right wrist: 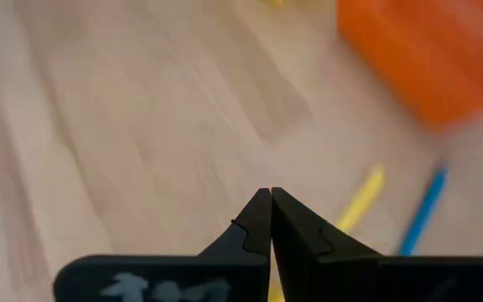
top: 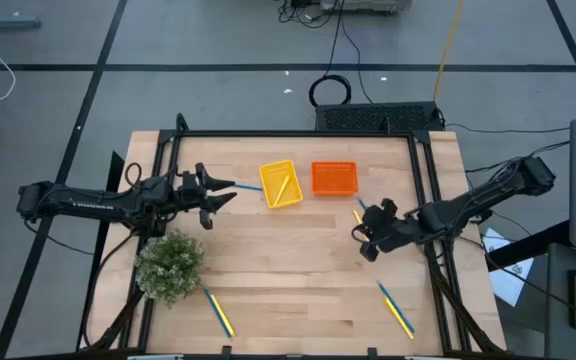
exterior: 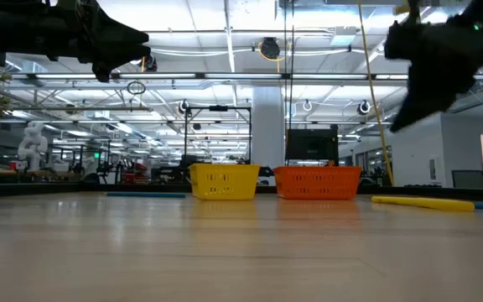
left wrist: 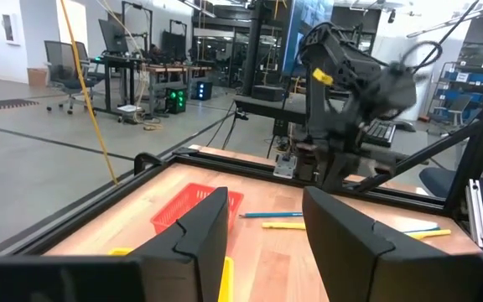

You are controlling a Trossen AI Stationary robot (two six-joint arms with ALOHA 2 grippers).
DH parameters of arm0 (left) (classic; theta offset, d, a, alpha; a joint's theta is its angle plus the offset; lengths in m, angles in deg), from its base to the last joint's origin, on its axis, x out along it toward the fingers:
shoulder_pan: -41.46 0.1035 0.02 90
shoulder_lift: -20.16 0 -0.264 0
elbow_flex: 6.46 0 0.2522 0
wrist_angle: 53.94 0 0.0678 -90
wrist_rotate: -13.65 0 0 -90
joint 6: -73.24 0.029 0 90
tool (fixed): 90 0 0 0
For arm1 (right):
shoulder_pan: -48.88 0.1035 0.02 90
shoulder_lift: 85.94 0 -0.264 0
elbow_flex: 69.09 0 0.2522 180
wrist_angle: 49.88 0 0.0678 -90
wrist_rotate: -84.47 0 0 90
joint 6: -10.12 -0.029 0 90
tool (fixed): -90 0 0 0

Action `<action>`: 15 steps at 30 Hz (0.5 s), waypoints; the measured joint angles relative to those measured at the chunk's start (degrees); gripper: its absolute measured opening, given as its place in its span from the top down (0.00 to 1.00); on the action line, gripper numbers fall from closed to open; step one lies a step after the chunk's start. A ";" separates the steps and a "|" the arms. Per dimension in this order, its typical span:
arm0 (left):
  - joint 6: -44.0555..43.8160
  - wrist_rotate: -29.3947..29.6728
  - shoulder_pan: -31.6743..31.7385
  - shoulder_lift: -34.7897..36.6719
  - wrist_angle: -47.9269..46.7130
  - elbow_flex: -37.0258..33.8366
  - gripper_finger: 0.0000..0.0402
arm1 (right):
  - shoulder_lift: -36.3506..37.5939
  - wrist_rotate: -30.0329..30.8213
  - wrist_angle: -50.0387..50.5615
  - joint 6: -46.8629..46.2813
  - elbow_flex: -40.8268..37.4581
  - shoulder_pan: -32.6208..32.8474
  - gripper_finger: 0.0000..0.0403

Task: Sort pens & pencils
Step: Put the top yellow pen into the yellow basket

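A: What is the right gripper [top: 366, 236] doing at this moment?

B: Its fingers are pressed together with nothing between them. It hangs above the table [top: 288, 270], just in front of the orange tray [top: 333, 178]. A yellow pencil [right wrist: 360, 197] and a blue pen [right wrist: 422, 210] lie side by side close to its tips.

A: And the left gripper [top: 220, 194]?

B: Its fingers are spread and empty. It is beside the yellow tray [top: 280, 184], which already holds one pencil. A blue pen [top: 247, 187] lies between that gripper and the tray.

A: Which step is this, in your opinion?

B: I think the right arm is going to pick the pair near the orange tray. It must first open its fingers, then lower over one stick only. More pens and pencils wait near the front edge, one pair [top: 219, 312] by the plant [top: 171, 264] and another pair [top: 396, 310] on the right.
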 joint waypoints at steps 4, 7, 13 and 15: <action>0.16 0.17 0.00 -0.02 0.02 0.00 0.60 | -3.52 -3.02 1.15 -5.99 -1.63 -0.65 1.00; 0.20 0.35 0.00 0.00 0.02 0.00 0.60 | -5.11 -3.01 -5.01 -5.99 -3.71 -0.67 1.00; 1.41 0.52 0.00 -0.01 0.12 0.00 0.60 | -5.67 -3.76 -13.81 1.65 -7.45 -1.59 1.00; 1.63 0.52 0.00 -0.02 0.20 0.00 0.60 | -5.68 -4.18 -11.72 -1.77 -7.73 -2.09 1.00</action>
